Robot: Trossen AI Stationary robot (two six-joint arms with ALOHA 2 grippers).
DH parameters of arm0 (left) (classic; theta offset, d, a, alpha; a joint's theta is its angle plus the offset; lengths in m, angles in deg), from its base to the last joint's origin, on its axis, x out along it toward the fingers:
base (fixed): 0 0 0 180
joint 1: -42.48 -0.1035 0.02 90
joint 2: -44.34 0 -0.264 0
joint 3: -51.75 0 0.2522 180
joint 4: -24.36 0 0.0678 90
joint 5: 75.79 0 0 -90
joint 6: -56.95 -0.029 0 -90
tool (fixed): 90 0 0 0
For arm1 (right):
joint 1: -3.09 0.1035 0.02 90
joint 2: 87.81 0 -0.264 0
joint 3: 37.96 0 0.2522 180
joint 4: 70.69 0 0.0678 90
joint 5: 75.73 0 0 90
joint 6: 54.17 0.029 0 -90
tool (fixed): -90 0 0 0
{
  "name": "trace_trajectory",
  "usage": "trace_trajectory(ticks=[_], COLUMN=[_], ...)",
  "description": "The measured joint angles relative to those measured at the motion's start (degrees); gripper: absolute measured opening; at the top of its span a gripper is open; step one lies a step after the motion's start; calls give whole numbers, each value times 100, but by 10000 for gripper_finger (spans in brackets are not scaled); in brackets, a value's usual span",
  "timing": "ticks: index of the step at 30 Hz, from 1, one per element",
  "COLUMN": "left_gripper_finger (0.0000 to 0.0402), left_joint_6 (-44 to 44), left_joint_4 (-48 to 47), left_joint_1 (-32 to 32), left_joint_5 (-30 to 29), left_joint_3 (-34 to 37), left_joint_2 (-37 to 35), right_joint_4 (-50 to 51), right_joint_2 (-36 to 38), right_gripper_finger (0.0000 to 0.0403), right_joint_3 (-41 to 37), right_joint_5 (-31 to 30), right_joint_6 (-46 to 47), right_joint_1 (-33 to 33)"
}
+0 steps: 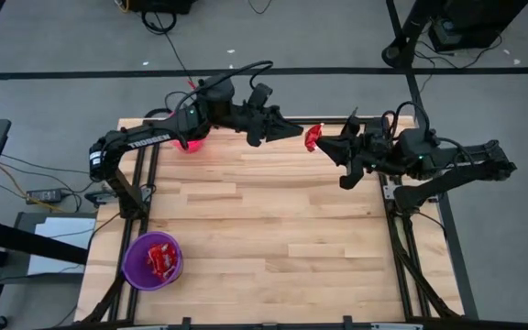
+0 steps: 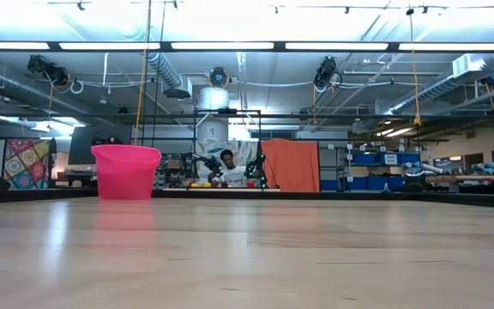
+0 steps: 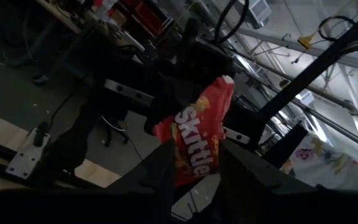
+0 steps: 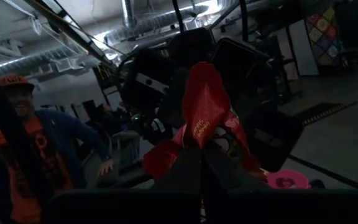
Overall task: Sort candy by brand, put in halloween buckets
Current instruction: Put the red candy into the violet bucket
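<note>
One shiny red candy packet [image 1: 313,137] printed "Skittles" [image 3: 197,134] is held in the air over the table's far edge, between my two grippers. My right gripper [image 1: 326,144] comes from the right and is shut on it [image 4: 201,155]. My left gripper [image 1: 297,131] faces it from the left and is open [image 3: 194,163], with its fingertips close to the packet's free end; I cannot tell if they touch it. The pink bucket [image 1: 191,143] stands under my left arm at the far left. The purple bucket [image 1: 152,259] holds several red packets. My right gripper pinches the red packet by one end [image 4: 201,134] between its two fingers [image 4: 188,167]. The fingers come level from the table's right side. The packet is lifted clear of the table and sticks out past the fingertips toward my left gripper.
The pink bucket [image 2: 125,172] stands upright on the wooden table top [image 1: 273,229]. The purple bucket sits at the near left corner. A person in an orange shirt [image 4: 23,143] stands beyond the table, and another person [image 2: 227,166] sits far back in the room.
</note>
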Motion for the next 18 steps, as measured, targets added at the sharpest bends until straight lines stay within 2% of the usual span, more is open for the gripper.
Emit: trace_trajectory(ticks=[7, 18], left_gripper_finger=[148, 149], left_joint_6=[32, 34], left_joint_4=[91, 205], left_joint_1=[0, -2], left_joint_5=[57, 53], left_joint_3=[-4, -4], left_joint_2=[40, 39], right_joint_4=[-45, -211], right_joint_2=[-100, -317], right_gripper_finger=[2, 2], right_joint_3=[0, 0], right_joint_5=[330, 875], right_joint_6=[24, 297], right_joint_1=[-228, -618])
